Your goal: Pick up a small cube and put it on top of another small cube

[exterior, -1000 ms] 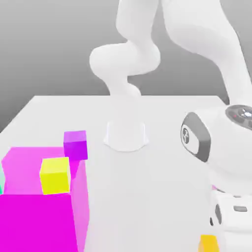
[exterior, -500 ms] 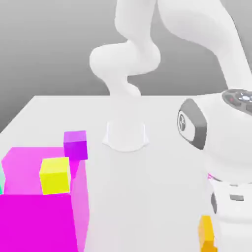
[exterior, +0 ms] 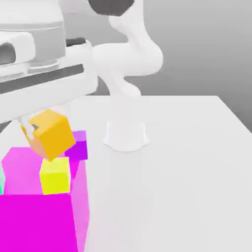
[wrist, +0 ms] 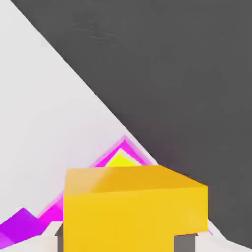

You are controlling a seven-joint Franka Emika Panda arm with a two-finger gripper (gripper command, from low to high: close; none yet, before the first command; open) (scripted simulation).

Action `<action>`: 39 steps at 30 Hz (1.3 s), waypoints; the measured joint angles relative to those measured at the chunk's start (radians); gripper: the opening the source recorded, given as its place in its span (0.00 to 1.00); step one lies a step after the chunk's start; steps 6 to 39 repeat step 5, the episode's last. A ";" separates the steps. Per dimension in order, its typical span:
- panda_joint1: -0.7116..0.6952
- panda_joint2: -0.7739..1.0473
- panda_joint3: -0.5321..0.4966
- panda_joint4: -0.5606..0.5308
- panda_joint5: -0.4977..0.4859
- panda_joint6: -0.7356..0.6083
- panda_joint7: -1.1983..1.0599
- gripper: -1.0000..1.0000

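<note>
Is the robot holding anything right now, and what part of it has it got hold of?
Yes. The gripper holds the orange-yellow cube in the air, tilted, above the lemon-yellow cube. In the hand view its fingers clamp two opposite side faces.

Orange-yellow small cube [exterior: 50,134] held aloft at the exterior view's left.
Plain, tilted on a corner, it hangs clear of the tabletop, just above a lemon-yellow cube [exterior: 55,175]; in the hand view it [wrist: 133,209] sits low in the frame.

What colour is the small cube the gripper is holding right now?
Orange-yellow. The small cube shows best in the exterior view, held tilted above the lemon-yellow cube.
</note>
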 joint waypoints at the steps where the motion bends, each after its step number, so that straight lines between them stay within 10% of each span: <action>1: -0.002 0.000 0.000 0.000 0.000 0.000 0.000 1.00; 39: -0.006 0.000 0.000 0.000 0.000 0.000 0.000 1.00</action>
